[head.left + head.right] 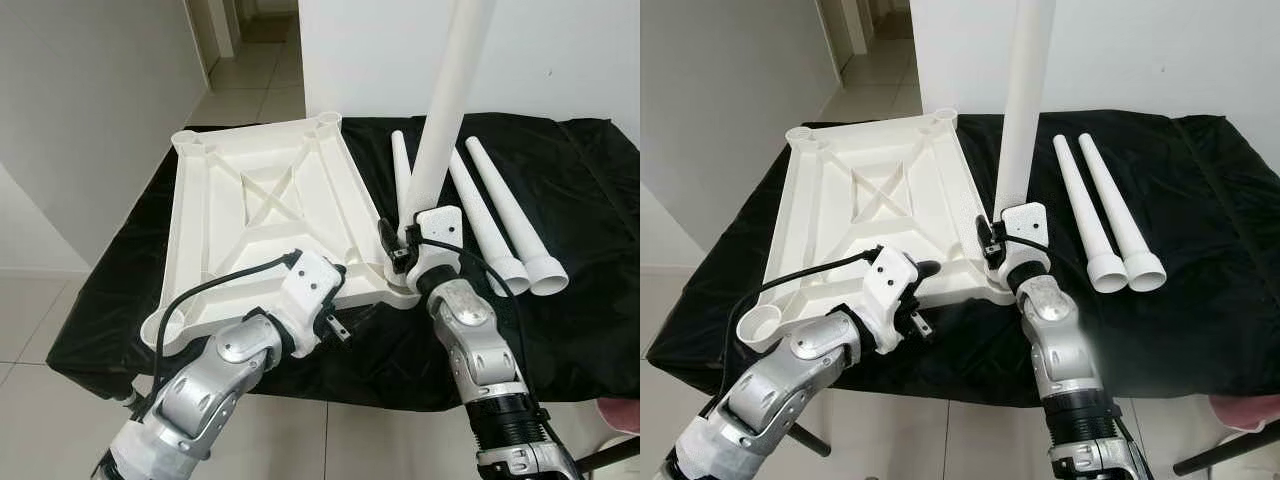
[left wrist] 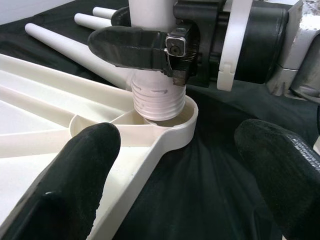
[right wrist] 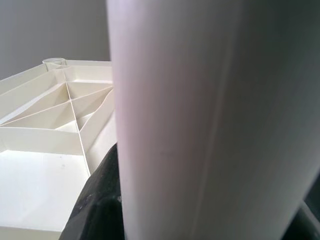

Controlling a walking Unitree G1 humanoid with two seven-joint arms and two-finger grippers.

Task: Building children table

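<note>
Nearest you, the left gripper (image 2: 170,165) hangs at the near edge of the tabletop (image 1: 262,200), its fingers (image 2: 70,175) spread wide and holding nothing, one over the plastic and one over the black cloth (image 1: 570,330). Just beyond them sits the corner socket (image 2: 175,117), and your right gripper (image 1: 397,247) has its fingers clamped on the leg (image 1: 448,110) directly above that socket. The leg stands nearly upright, its threaded end resting in the socket mouth, not yet seated by the look of it. The tabletop lies upside down on the worktop, ribs showing. Three spare legs (image 1: 510,215) lie beyond the socket, on the right.
</note>
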